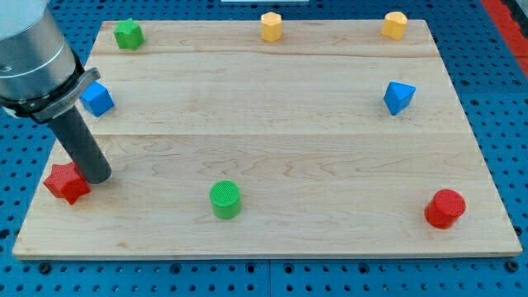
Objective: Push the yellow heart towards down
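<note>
Two yellow blocks sit at the view's top edge of the wooden board. The one at the top right (394, 25) has a rounded, heart-like outline. The one at the top middle (271, 26) looks like a hexagon. My tip (97, 176) rests on the board at the far left, just right of a red star (67, 182), touching it or nearly so. The tip is far from both yellow blocks, across the board to their lower left. The arm's grey body hides the top left corner of the view.
A green star (128, 34) sits at the top left and a blue cube (96, 98) below it, beside the rod. A blue block (398, 97) lies below the top right yellow block. A green cylinder (224, 200) and a red cylinder (445, 208) sit near the bottom edge.
</note>
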